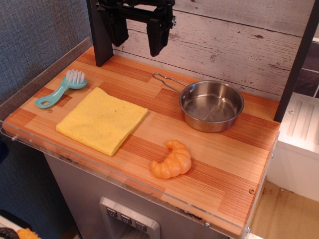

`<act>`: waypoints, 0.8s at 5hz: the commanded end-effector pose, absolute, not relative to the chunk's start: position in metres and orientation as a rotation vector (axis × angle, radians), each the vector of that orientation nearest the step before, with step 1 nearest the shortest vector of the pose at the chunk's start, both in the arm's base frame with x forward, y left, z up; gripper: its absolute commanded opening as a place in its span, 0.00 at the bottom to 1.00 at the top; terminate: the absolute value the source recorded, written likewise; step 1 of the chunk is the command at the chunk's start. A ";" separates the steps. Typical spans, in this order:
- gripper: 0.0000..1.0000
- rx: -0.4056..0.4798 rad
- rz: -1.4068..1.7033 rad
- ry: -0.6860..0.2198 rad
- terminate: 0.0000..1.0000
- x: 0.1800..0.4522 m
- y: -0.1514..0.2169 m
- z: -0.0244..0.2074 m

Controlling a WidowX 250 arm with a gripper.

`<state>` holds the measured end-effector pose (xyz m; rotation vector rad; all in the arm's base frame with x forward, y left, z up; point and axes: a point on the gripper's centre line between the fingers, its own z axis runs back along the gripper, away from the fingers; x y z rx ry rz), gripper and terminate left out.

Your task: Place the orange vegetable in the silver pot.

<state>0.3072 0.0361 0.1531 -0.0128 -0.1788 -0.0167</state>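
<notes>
Wooden striped worktop (214, 164) carries a glossy orange crescent toy vegetable (172, 160) near its front edge, apart from the shiny steel pot (212, 105); black end effector (137, 32) hangs wide, empty.

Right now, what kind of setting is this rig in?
Likely a toy kitchen set: a wooden play counter with a silver pot, a teal dish brush, a yellow cloth and a plastic orange vegetable.
</notes>
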 end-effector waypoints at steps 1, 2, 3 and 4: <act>1.00 -0.013 -0.017 -0.179 0.00 0.307 0.036 0.153; 1.00 -0.036 -0.022 -0.167 0.00 0.302 0.026 0.144; 1.00 -0.039 -0.042 -0.151 0.00 0.293 0.008 0.130; 1.00 -0.033 -0.079 -0.120 0.00 0.276 -0.017 0.102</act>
